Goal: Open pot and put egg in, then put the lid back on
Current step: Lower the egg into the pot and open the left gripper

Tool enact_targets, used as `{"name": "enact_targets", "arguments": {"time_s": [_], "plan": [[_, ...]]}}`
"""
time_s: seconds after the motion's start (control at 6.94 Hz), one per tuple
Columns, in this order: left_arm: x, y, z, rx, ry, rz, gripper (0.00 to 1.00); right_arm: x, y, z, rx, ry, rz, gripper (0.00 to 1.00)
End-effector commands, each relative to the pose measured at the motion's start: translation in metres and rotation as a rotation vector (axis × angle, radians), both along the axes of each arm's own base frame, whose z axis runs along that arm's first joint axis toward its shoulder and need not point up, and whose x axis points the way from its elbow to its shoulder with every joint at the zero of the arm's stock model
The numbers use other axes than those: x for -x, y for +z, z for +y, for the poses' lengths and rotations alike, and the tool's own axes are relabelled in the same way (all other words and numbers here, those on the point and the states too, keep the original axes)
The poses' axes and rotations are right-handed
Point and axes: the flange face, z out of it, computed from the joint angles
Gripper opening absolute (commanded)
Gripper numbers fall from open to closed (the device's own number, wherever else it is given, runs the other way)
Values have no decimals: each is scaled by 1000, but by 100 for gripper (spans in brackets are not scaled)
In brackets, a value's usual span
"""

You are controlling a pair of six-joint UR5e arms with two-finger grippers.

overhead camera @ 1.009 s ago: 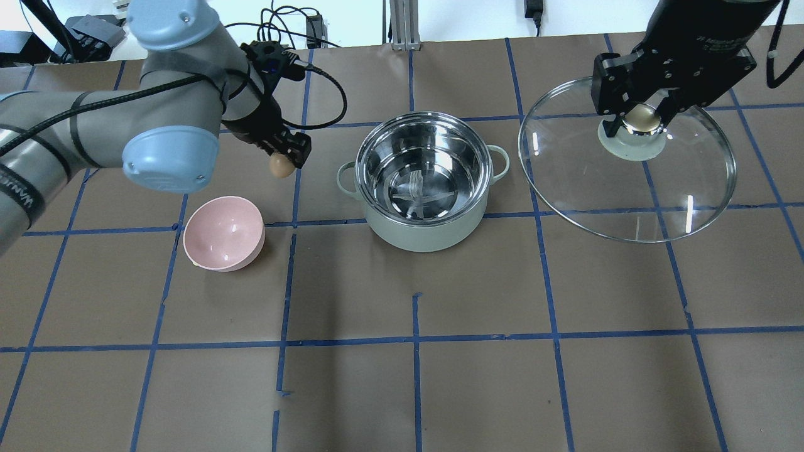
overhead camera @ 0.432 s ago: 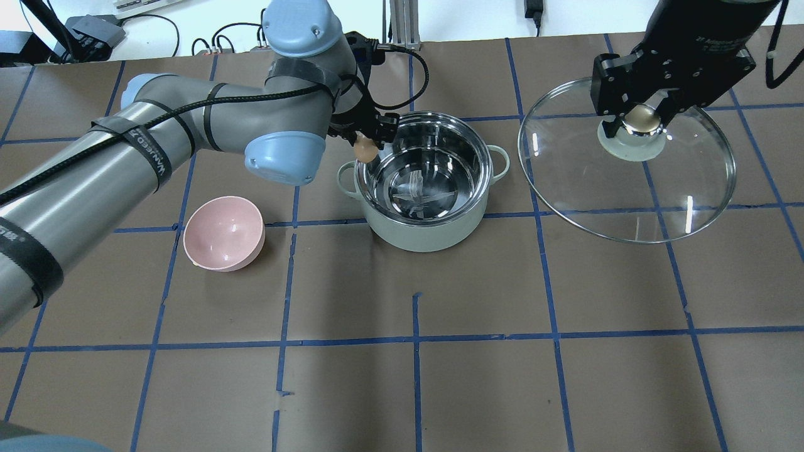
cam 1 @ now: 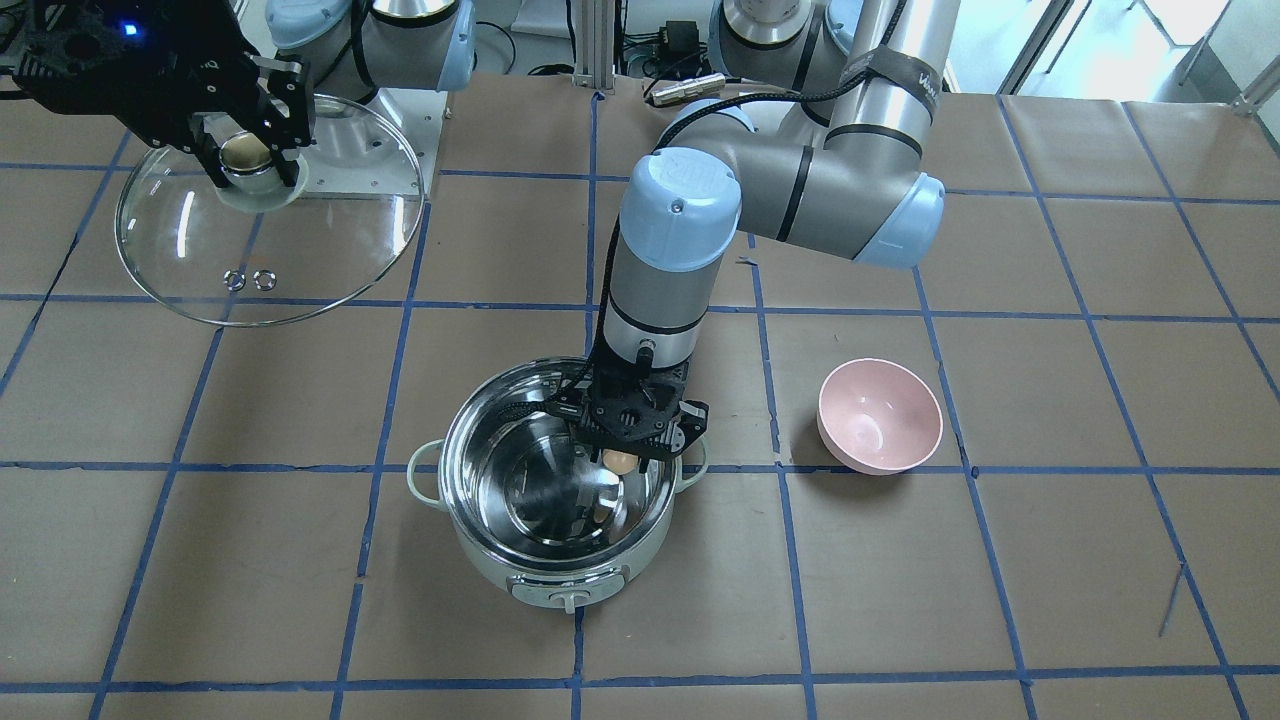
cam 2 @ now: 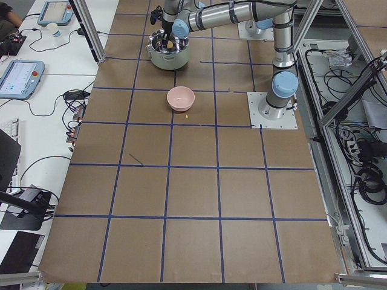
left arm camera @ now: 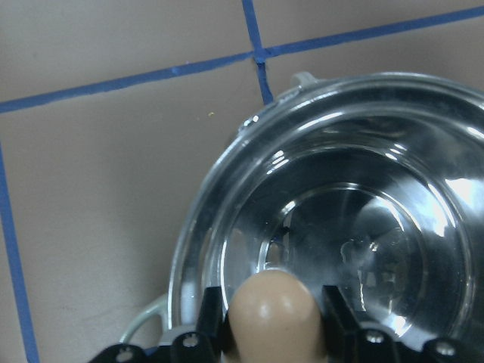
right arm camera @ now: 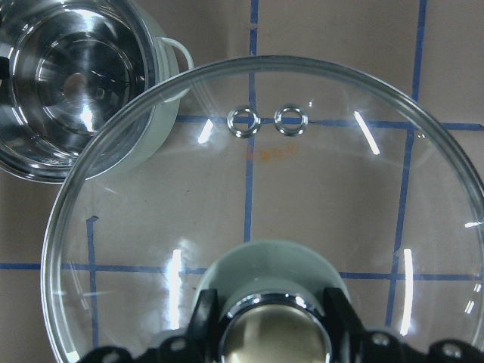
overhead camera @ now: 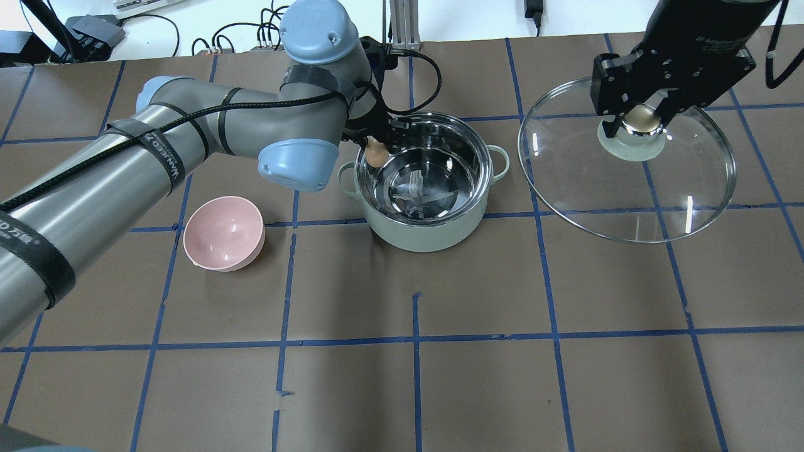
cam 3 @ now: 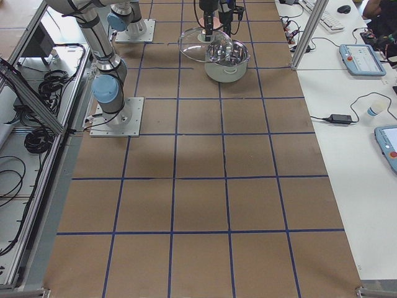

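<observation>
The mint-green pot stands open mid-table, its steel inside empty; it also shows in the front view and the left wrist view. My left gripper is shut on the light-brown egg and holds it just over the pot's left rim; the egg shows between the fingers in the left wrist view and in the front view. My right gripper is shut on the knob of the glass lid and holds it raised to the right of the pot; the lid fills the right wrist view.
A pink bowl sits empty left of the pot, right of it in the front view. The brown table carries a blue tape grid. Cables and a post lie at the far edge.
My left arm has swung right with the egg, from beside the pink bowl to over the pot's left rim. The right gripper and lid have not moved.
</observation>
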Motion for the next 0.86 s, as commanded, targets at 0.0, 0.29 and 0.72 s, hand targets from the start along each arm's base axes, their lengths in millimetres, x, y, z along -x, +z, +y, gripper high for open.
{"name": "enact_targets", "arguments": {"time_s": [0.0,0.29,0.72], "plan": [[12,-16,6,0,-9,-78,14,0,0,0,0,0,0,8],[14,-28,5,-14,-17,-93,14,0,0,0,0,0,0,8],[14,-34,4,-20,-20,-98,42,0,0,0,0,0,0,8]]}}
